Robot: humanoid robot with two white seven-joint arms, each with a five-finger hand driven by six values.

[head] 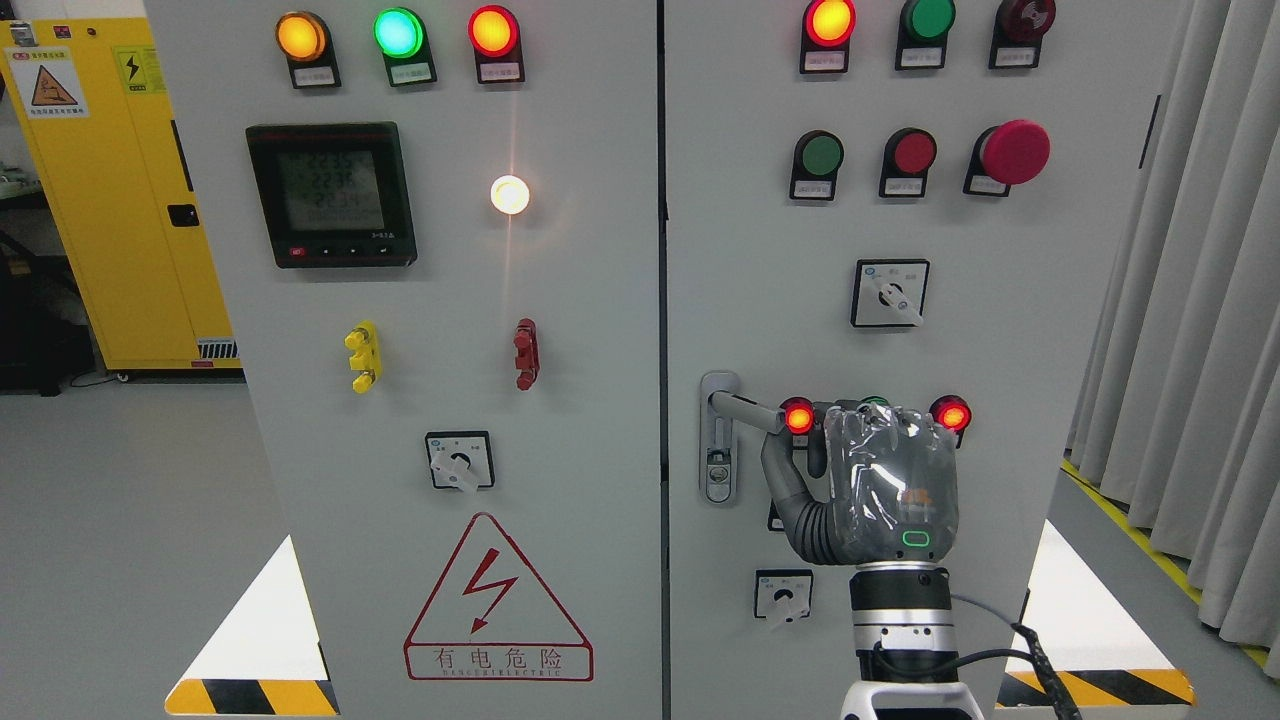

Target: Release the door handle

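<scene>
The right hand (880, 480) is at the handle (745, 408) on the right door (1000, 300), at about five o'clock in the view. The lever juts toward three o'clock from its plate, its tip at the hand's thumb side. I cannot tell whether the fingers are clamped on it. Release seems unfinished: next, uncurl and draw down and slightly right. Red lamps (798, 416) flank the knuckles; open room lies toward the camera.

bright, sharp; glare off white lamp (510, 195)
</scene>
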